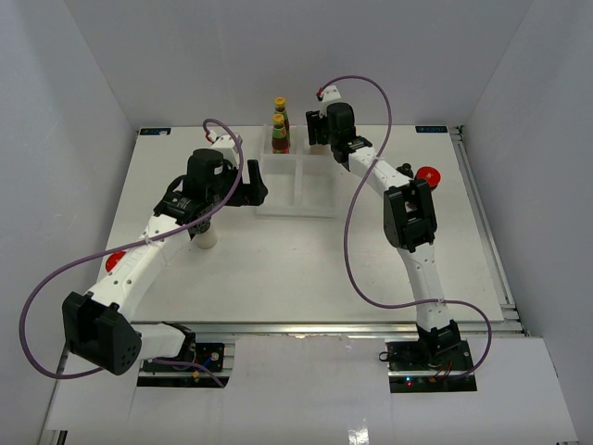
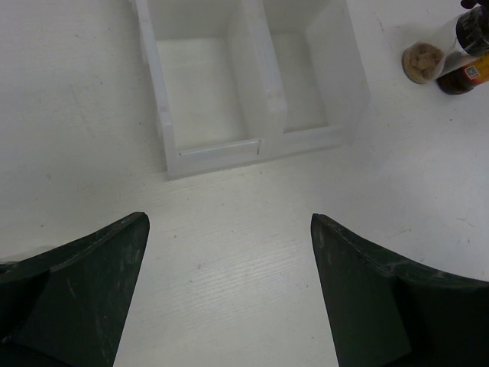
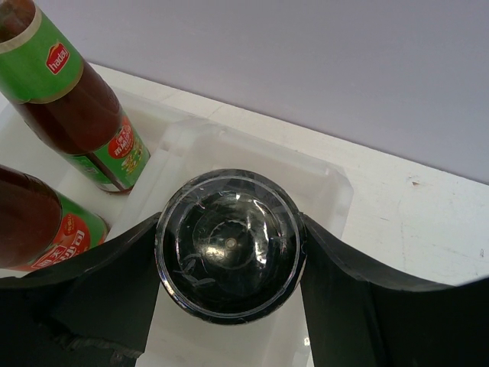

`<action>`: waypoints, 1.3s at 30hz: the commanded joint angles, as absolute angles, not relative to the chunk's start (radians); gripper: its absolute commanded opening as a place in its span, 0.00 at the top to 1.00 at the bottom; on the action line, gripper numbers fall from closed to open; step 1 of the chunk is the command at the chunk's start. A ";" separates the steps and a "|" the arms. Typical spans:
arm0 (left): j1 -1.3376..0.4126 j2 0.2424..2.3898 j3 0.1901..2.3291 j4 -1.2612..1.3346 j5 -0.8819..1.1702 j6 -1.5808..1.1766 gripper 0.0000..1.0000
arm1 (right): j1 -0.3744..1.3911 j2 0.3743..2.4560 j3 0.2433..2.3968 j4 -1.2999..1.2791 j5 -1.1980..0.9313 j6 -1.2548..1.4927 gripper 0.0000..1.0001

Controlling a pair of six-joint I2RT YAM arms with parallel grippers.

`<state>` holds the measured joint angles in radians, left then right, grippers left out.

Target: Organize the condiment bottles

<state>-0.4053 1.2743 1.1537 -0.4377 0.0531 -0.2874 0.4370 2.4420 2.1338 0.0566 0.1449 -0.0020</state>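
Observation:
My right gripper (image 3: pixel 231 229) is shut on a black-capped shaker (image 3: pixel 229 248), holding it by the cap over the far right compartment of the white tray (image 3: pixel 334 189). Two slim red sauce bottles (image 3: pixel 72 103) (image 3: pixel 34 222) with green labels stand in the compartment to its left. In the top view they show as yellow caps (image 1: pixel 281 104) (image 1: pixel 278 120) beside my right gripper (image 1: pixel 321 134). My left gripper (image 2: pixel 229 225) is open over bare table just before the tray (image 2: pixel 221 151). It shows in the top view (image 1: pixel 258 193) at the tray's left side.
A pale shaker (image 1: pixel 206 237) stands under my left arm, with a red lid (image 1: pixel 115 262) further left. Another red-lidded jar (image 1: pixel 428 174) sits right of my right arm. Two more bottles, one brownish (image 2: pixel 422 61) and one dark (image 2: pixel 464 73), lie beyond the tray's right side.

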 commanded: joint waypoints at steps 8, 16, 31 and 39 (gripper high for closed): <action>-0.405 1.244 1.155 -0.427 0.014 -0.280 0.02 | 0.420 2.391 2.160 0.170 0.151 -0.002 0.33; -0.407 1.207 1.161 -0.438 -0.067 -0.304 0.02 | 0.420 2.275 2.066 0.154 0.157 -0.034 0.16; -0.398 1.165 1.107 -0.606 -0.371 -0.454 0.03 | 0.426 1.955 1.953 -0.203 0.097 0.044 0.02; -0.383 1.202 1.073 -0.719 -0.508 -0.578 0.08 | 0.461 1.604 1.535 -0.200 0.059 0.092 0.02</action>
